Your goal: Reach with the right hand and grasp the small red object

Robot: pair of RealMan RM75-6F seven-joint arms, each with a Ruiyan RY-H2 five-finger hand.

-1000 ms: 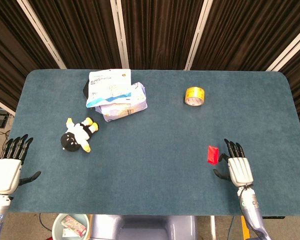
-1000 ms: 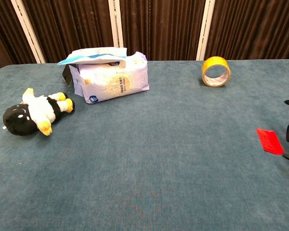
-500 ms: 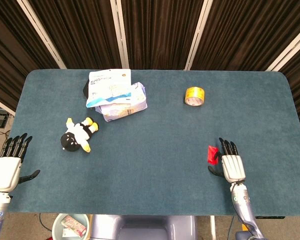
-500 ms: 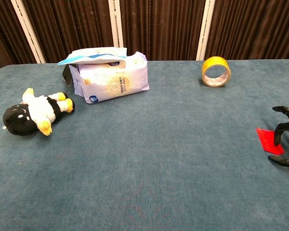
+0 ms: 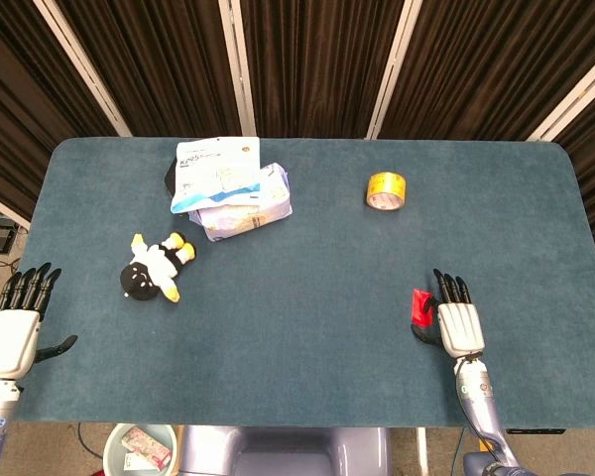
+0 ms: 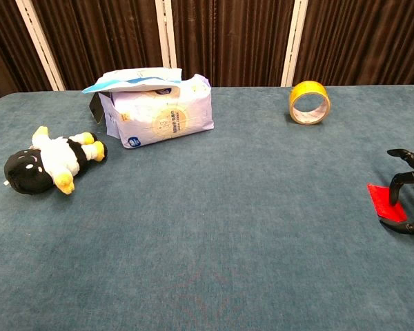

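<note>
Small red flat object (image 5: 420, 305) lies on the blue-green felt tabletop (image 5: 307, 297) toward the robot's right side, well short of the near edge, and in the chest view it shows as a red slanted card-like piece (image 6: 385, 202) flat on the cloth at the far right of the picture. The right hand (image 5: 457, 319) sits immediately beside it, palm down, with its dark fingers (image 5: 449, 288) spread and pointing toward the far edge; its thumb reaches toward the near end of the red piece. In the chest view the dark fingertips (image 6: 400, 181) curve down over the right edge of the red object, and a lower digit lies just below it, so the hand brackets the piece, but the fingers are apart and nothing is lifted or clamped; whether any tip actually touches the red surface cannot be told. The left hand (image 5: 16, 331) hangs at the near left corner of the table, its fingers apart and holding nothing. Further back on the left, a white and pale purple plastic package (image 5: 230, 188) lies with a blue-trimmed flap on top. Near it, closer to the robot, a black, white and yellow plush penguin toy (image 5: 155, 268) lies on its back. A yellow roll of tape (image 5: 386, 190) stands on edge at the far right-centre, well apart from the red object.
</note>
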